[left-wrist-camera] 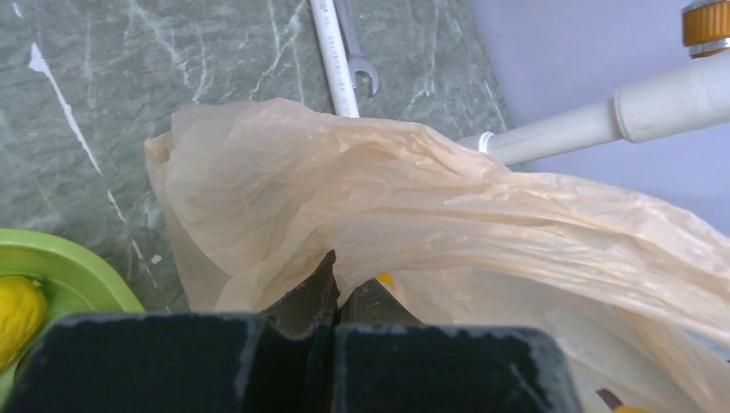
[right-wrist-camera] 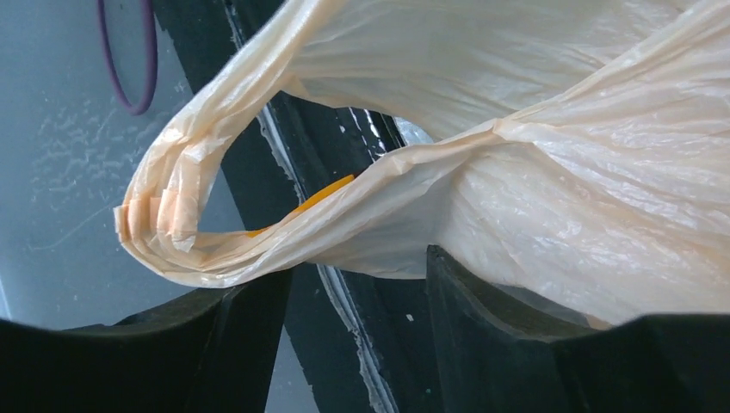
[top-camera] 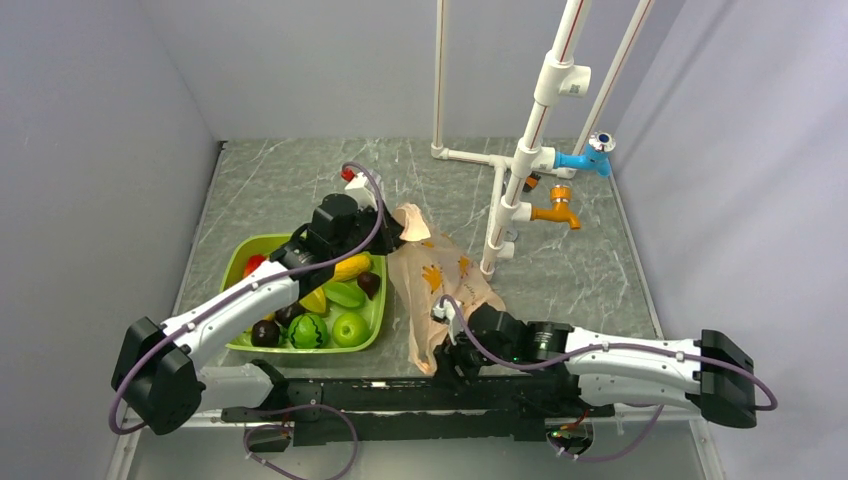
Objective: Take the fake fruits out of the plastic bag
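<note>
Fingers [left-wrist-camera: 301,301] of the left claw [left-wrist-camera: 331,288] are pressed together on a fold at the far end of the plastic bag [top-camera: 440,275]. The right claw [right-wrist-camera: 349,280] stands wide at the bag's near end, and film lies across one finger. The bag's long axis runs far to near, its near end at the edge of the surface [top-camera: 600,270]. Its film hides what is inside.

The left arm reaches diagonally from the near left over the green tub [top-camera: 240,260]. The right arm lies low along the near edge, stretched leftward. The tub sits just beside the bag's left side and the pipe stand [top-camera: 500,200] close on its right. Bare surface lies beyond the stand and far of the bag.
</note>
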Controlling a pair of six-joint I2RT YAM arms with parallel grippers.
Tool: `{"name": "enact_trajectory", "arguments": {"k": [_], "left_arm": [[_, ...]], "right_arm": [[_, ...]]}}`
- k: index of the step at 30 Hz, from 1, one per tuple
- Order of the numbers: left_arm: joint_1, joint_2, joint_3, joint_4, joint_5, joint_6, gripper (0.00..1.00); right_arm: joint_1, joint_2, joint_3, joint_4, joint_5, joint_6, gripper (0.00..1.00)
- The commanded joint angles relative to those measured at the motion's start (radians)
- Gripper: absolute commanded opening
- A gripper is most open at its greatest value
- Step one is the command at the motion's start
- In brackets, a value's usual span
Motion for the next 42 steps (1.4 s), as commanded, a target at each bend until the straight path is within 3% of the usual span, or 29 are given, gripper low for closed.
{"name": "enact_trajectory", "arguments": {"k": [1, 11, 16, 21, 24, 28, 31, 36, 42], "left_arm": [[0.006, -0.044, -0.017, 0.097, 0.039, -0.025, 0.0], [0.031, -0.077, -0.023, 0.085, 0.062, 0.002, 0.0], [0.031, -0.08, -0.039, 0.079, 0.076, 0.001, 0.0], [0.031, -0.085, -0.031, 0.05, 0.061, 0.009, 0.0], [0.032, -0.083, -0.033, 0.06, 0.057, 0.005, 0.0], [0.032, -0.055, 0.006, 0.056, 0.062, 0.001, 0.0], [0.032, -0.037, 0.044, 0.036, 0.06, 0.008, 0.0], [0.032, -0.036, 0.077, 0.002, 0.063, 0.021, 0.0], [0.032, -0.069, -0.016, 0.058, 0.1, -0.008, 0.0]], "right_arm": [[0.005, -0.099, 0.04, -0.013, 0.018, -0.013, 0.65], [0.006, -0.442, 0.143, -0.188, 0.137, -0.022, 0.89], [0.007, -0.386, 0.298, -0.187, 0.172, -0.056, 0.87], [0.006, -0.29, 0.43, -0.165, 0.376, -0.039, 0.85], [0.005, -0.218, 0.439, -0.079, 0.356, -0.078, 0.84], [0.004, -0.041, 0.447, -0.06, 0.251, -0.081, 0.58], [0.006, 0.0, 0.285, 0.071, 0.176, -0.027, 0.44], [0.005, 0.002, -0.041, 0.233, 0.225, 0.073, 0.41], [0.005, -0.079, -0.004, 0.044, 0.372, 0.089, 0.41]]}}
